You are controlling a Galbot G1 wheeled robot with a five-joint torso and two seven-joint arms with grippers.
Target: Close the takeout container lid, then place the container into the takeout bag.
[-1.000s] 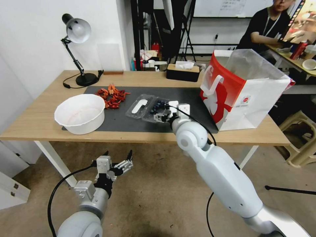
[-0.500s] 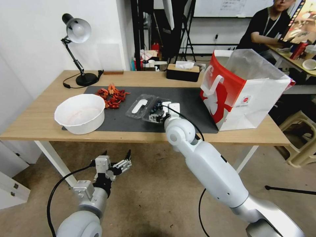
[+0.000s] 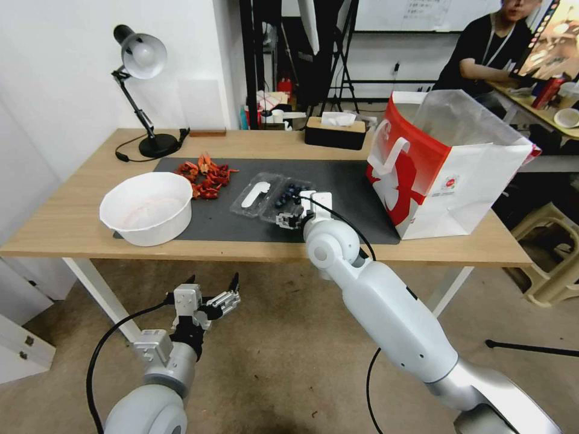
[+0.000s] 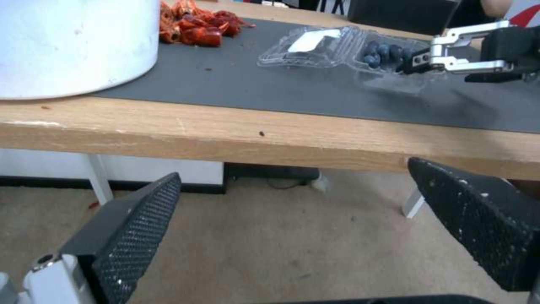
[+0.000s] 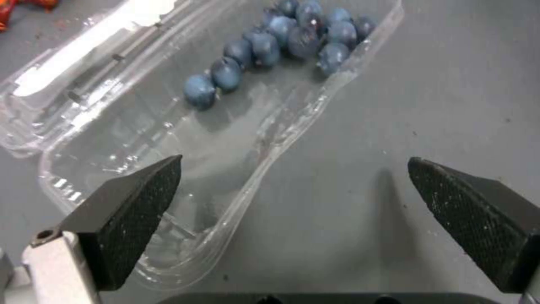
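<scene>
The takeout container [image 3: 288,198] lies open on the dark mat, a clear clamshell with blueberries [image 5: 292,33] in its right half [image 5: 225,139]. The lid [image 3: 255,194], with its white label, lies flat to the left [image 5: 84,59]. My right gripper [image 3: 289,218] hovers open at the container's near right edge. One of its fingers [image 5: 129,219] is over the blueberry half and the other over bare mat, with nothing held. The left gripper [image 3: 211,296] hangs open in front of the table's front edge. The takeout bag [image 3: 446,175] stands at the table's right, red and white, mouth open.
A large white bowl [image 3: 146,208] sits at the mat's left, with red crayfish [image 3: 206,175] behind it. A black tissue box [image 3: 335,132] and a desk lamp [image 3: 143,66] stand at the back. Bare mat [image 3: 356,193] lies between container and bag.
My right arm lowered toward the container's near edge, shifting slightly left. The container and the left arm have barely moved.
</scene>
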